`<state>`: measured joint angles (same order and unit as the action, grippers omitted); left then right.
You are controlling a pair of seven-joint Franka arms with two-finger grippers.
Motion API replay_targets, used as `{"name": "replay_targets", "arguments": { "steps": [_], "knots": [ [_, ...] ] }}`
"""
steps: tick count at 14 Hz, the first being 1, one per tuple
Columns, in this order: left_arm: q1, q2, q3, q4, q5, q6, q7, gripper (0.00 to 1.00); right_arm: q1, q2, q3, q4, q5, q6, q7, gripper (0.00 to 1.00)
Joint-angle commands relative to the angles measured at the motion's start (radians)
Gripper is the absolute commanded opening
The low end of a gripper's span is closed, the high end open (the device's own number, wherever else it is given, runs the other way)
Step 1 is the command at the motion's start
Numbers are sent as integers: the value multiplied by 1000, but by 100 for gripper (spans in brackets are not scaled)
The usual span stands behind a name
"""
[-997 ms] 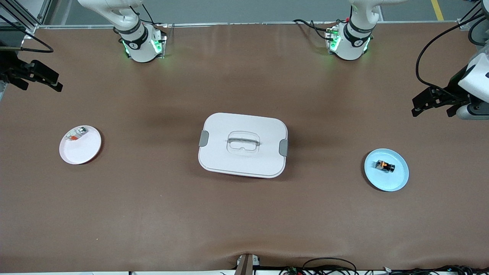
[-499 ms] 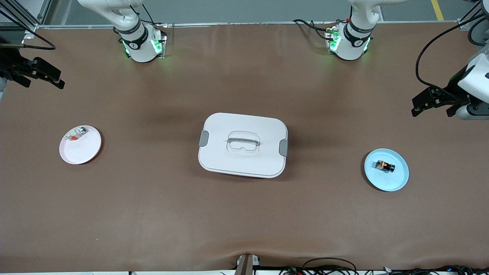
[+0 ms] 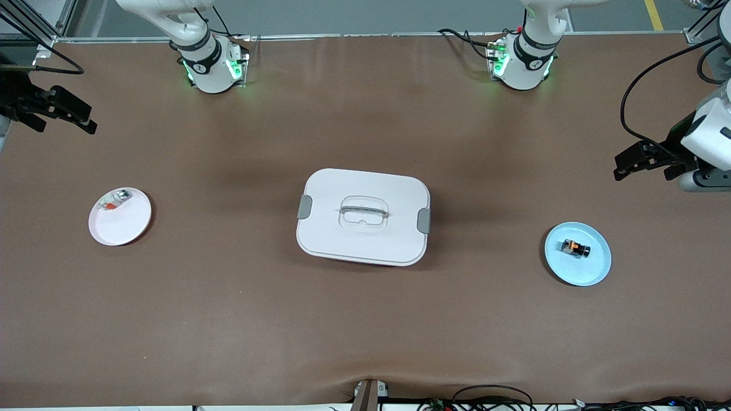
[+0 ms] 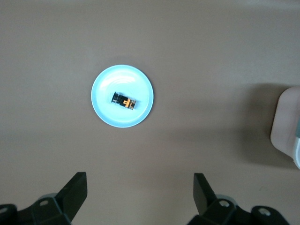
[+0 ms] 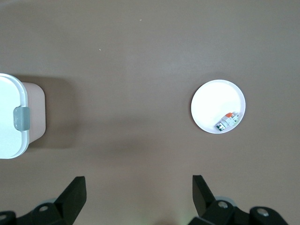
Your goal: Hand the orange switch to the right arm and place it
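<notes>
We find no text, label, brand, number or sign that we can read anywhere in these views. The dark marks on the arm bases are too small for us to make out.

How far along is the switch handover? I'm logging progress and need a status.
Nothing looks done yet: the orange switch lies on the blue plate at the left arm's end of the table. In hand: nothing; the left pincer is open over bare table, empty. The right pincer is open and waits at its own end. Left: the pickup, the transfer and the placing.
</notes>
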<state>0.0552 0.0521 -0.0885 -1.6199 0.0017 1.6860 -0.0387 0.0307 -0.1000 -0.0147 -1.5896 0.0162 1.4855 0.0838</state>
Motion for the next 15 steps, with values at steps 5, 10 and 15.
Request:
{"name": "replay_targets", "arguments": {
  "steps": [5,10,15],
  "knots": [
    [40,87,0,-15,9,24,133,100,8,-26,-1,-26,13,16,16,100],
    [63,112,0,-152,61,242,241,100,6,-24,-1,-27,19,21,16,100],
    [61,182,-5,-227,139,417,278,100,6,-24,-1,-26,19,21,16,100]
  ]
}}
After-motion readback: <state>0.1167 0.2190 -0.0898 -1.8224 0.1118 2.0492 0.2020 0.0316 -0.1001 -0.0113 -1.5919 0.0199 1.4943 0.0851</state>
